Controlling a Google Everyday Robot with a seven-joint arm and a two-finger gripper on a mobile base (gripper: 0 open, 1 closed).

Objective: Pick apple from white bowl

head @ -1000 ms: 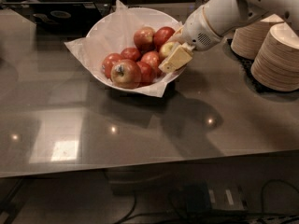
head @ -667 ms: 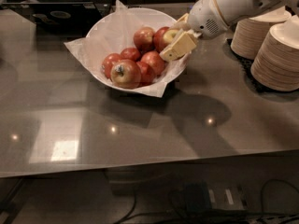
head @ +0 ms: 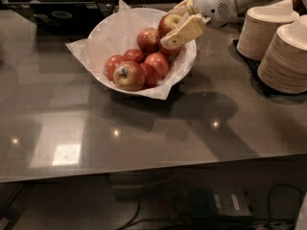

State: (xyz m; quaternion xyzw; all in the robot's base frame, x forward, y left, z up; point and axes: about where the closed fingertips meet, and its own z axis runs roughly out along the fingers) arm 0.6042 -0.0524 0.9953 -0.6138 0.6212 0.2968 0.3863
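The white bowl, lined with crinkled white paper, stands at the back middle of the grey table. Several red apples lie in it, and a red-and-gold streaked apple lies at its front. My gripper reaches in from the upper right, over the bowl's right side. It is shut on a red apple, which has a yellow-green patch. One tan finger lies across the apple's front and the other sits behind it. The apple is held just above the other apples.
Two stacks of tan paper bowls stand on a dark mat at the right, close to my arm. A dark tray lies at the back left. The table's front edge runs across the view, with cables below it.
My gripper has risen from low among the apples at the bowl's right side, carrying the red apple up and back. The other apples have stayed in place.
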